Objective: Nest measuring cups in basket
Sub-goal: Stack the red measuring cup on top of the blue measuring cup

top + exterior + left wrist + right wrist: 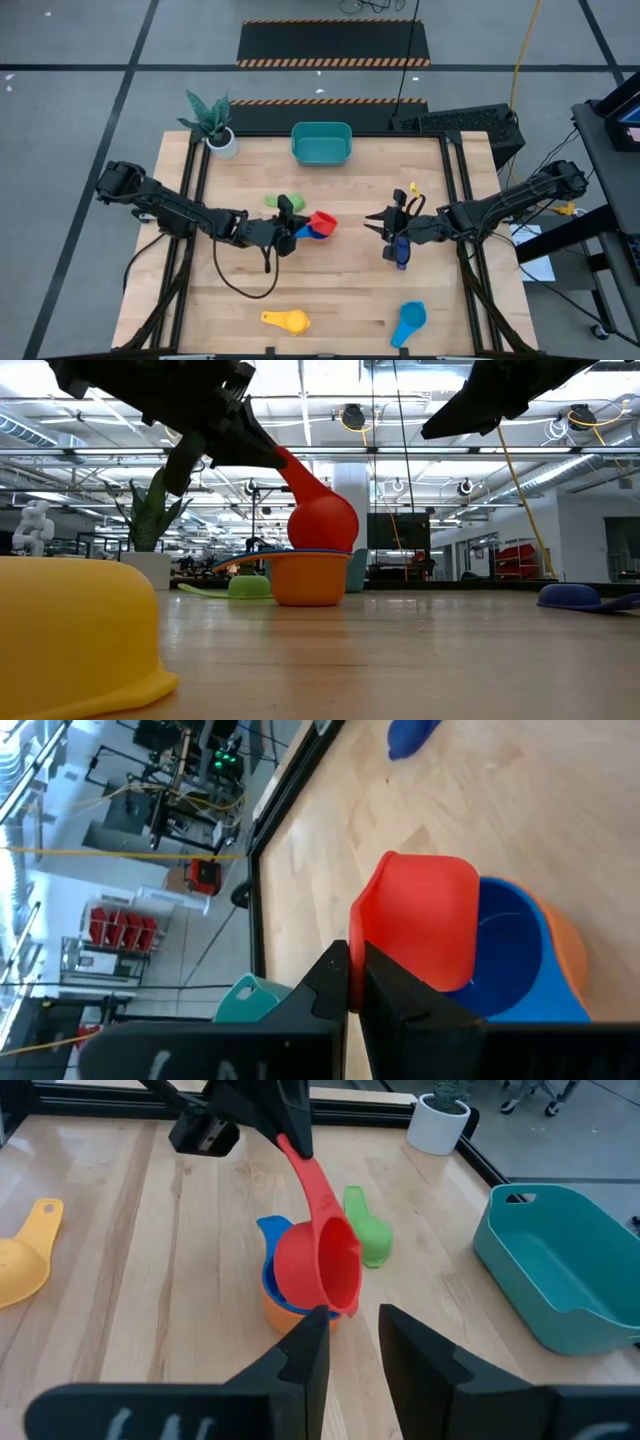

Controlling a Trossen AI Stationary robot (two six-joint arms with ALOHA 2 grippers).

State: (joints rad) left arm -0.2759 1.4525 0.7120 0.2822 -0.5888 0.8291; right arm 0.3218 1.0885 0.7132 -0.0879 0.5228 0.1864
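Observation:
My left gripper is shut on a red measuring cup near the table's middle. Under it a blue cup sits nested in an orange cup, which stands on the table. A green cup lies just beyond them. The teal basket stands at the far edge. My right gripper hovers open to the right of the stack with nothing between its fingers. A navy cup lies on the table below the right arm. My left gripper pinches the free end of the red cup's handle between its two fingers. The fingers come from the table's left, slanting down. The cup is tipped, handle rising to the gripper, and its bowl leans into the blue cup's mouth.
A yellow cup and a light blue cup lie near the table's front edge. A white plant pot stands at the far left corner. Bare wood lies between the stack and the basket.

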